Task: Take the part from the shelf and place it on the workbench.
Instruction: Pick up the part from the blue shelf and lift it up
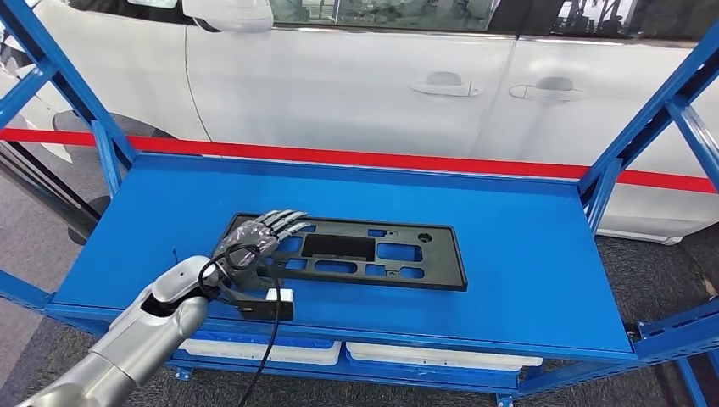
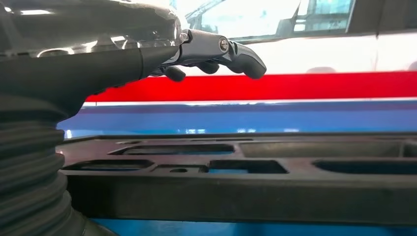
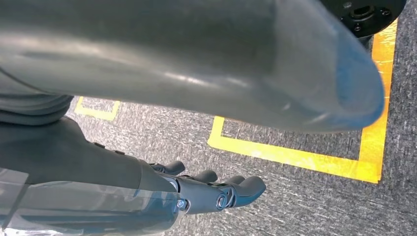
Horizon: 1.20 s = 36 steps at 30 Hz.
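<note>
Head view: flat black part (image 1: 356, 253) with rectangular cutouts lies under the left robot hand's (image 1: 254, 242) spread, empty fingers.

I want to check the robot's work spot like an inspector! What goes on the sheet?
Surface: blue shelf, flat.
Job's things: black part with cut-outs lying flat on the shelf.
Clutter: white trays on the level below.
Hands: left hand over the part's near end, fingers stretched above it, holding nothing; right hand hanging over the floor, holding nothing.
Cables: black cable looping from the left wrist.
Surroundings: white car behind the shelf; yellow floor lines on grey carpet.
</note>
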### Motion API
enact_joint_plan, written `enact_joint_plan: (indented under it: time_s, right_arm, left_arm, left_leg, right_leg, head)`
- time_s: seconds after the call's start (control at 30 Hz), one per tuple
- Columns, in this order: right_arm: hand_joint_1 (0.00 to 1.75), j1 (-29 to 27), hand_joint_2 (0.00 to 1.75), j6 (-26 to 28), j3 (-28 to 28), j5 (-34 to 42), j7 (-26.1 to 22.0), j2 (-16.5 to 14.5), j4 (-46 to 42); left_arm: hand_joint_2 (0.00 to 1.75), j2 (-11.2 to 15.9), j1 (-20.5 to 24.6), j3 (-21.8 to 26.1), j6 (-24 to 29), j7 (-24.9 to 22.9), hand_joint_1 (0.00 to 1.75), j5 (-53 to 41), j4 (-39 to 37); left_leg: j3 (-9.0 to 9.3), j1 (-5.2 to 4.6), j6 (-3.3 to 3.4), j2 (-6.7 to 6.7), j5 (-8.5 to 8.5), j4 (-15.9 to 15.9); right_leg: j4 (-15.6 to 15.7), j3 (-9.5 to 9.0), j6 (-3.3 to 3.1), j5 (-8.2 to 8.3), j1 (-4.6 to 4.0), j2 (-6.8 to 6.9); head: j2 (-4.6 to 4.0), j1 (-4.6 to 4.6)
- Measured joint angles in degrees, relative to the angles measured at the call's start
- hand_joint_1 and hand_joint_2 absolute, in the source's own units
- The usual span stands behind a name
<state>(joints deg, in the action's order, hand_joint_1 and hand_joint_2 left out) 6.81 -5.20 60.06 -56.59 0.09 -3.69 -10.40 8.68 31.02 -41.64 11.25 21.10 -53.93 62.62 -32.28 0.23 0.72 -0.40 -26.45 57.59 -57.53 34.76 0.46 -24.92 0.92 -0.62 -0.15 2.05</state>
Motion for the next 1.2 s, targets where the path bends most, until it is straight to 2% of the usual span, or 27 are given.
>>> enact_joint_plan:
  time_s: [0.33,0.47,0.53,0.67,0.87,1.2]
  right_arm:
    - [0.0,0.2,0.0,-0.1,-0.5,-0.1,0.5,0.0,0.0]
    - [0.0,0.2,0.0,-0.1,-0.8,-0.2,0.7,0.0,0.0]
    - [0.0,0.2,0.0,-0.1,-0.8,-0.2,0.7,0.0,0.0]
    - [0.0,0.2,0.0,-0.1,-0.8,-0.2,0.7,0.0,0.0]
    - [0.0,0.3,0.0,-0.4,-0.9,-0.2,0.9,0.0,0.0]
    - [0.0,0.3,0.0,-0.4,-1.0,-0.2,0.9,0.0,0.0]
  left_arm:
    - [1.75,-2.1,4.1,-1.2,1.1,-1.0,0.0,0.0,-8.5]
    - [1.75,-2.6,5.6,-1.3,1.3,-1.1,0.14,0.1,-11.3]
    - [1.75,-2.6,5.7,-1.3,1.3,-1.1,0.14,0.1,-11.3]
    - [1.75,-2.7,6.1,-1.3,1.2,-1.2,0.3,0.1,-12.0]
    - [1.75,-3.6,10.0,-1.4,1.1,-1.5,0.3,0.5,-20.6]
    - [1.75,-4.0,10.5,-1.4,1.0,-1.5,0.3,0.6,-21.9]
  left_leg:
    - [0.0,0.0,0.0,0.0,0.0,0.0]
    - [0.0,0.0,0.0,0.0,0.0,0.0]
    - [0.0,0.0,0.0,0.0,0.0,0.0]
    - [0.01,0.0,0.0,0.0,0.0,0.0]
    - [0.14,0.0,-0.03,0.0,0.02,0.0]
    - [0.18,0.0,-0.08,0.0,0.06,0.0]
  right_leg:
    - [0.0,0.0,0.0,0.0,0.0,0.01]
    - [0.0,-0.02,0.0,0.0,0.01,0.01]
    - [0.0,-0.02,0.0,0.0,0.01,0.01]
    - [0.0,-0.03,0.0,0.0,0.01,0.01]
    - [-0.1,-0.09,0.0,0.0,0.01,0.0]
    - [-0.2,-0.1,0.0,0.0,0.01,0.0]
  head:
    - [0.0,0.0]
    - [0.0,0.0]
    - [0.0,0.0]
    - [0.0,0.0]
    - [0.0,0.0]
    - [0.0,0.0]
